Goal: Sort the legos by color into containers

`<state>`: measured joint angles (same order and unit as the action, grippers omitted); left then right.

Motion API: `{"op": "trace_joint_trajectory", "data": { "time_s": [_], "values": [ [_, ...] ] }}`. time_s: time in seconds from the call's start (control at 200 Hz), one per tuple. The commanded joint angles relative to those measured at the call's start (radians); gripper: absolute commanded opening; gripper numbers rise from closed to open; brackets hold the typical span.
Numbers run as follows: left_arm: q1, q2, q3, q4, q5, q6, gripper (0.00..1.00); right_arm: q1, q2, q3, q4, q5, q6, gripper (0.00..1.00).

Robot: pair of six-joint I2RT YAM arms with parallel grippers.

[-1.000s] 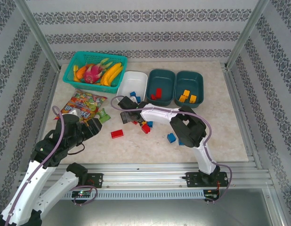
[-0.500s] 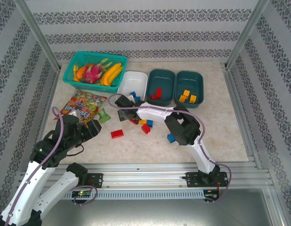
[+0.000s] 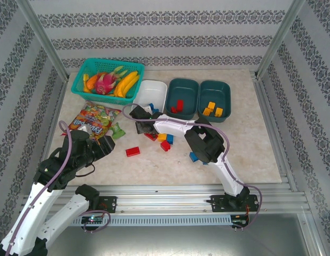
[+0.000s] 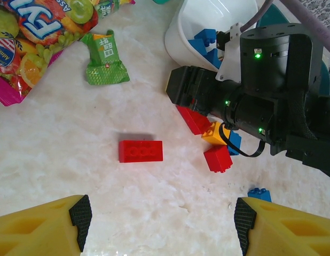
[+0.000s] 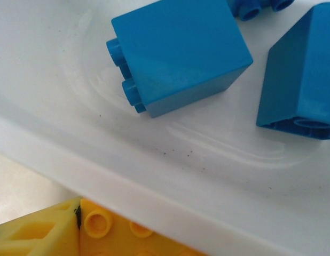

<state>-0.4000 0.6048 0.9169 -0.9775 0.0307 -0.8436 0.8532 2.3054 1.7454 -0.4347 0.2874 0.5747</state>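
Right end effector (image 4: 175,89) angled low at the white tub's (image 3: 154,90) near rim.
You can't tell its grip; a yellow-orange brick (image 5: 122,240) sits against it.

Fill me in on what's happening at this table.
Colour sorting is under way. The right gripper is down at the near rim of the white tub, which holds blue bricks, with a yellow brick against its finger. The left gripper hovers open near a loose red brick. Several unsorted bricks lie on the table.
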Motion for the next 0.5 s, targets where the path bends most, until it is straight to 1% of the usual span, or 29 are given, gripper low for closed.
{"op": "trace_joint_trajectory", "data": {
  "time_s": [0.0,0.25,0.365,0.495],
  "values": [
    [-0.008,-0.005,0.025,-0.001,0.008,0.001,0.73,0.009,-0.012,-0.008,-0.025,0.004,0.01,0.53],
    [-0.007,-0.005,0.012,0.028,0.012,-0.01,0.73,0.067,-0.131,-0.073,0.012,-0.054,0.01,0.49],
    [-0.008,-0.002,-0.005,0.054,0.016,-0.02,0.73,0.086,-0.162,-0.078,0.021,-0.109,0.024,0.47],
    [-0.008,0.011,-0.014,0.079,0.023,-0.022,0.73,0.113,-0.199,-0.077,0.038,-0.117,-0.003,0.47]
  ]
}}
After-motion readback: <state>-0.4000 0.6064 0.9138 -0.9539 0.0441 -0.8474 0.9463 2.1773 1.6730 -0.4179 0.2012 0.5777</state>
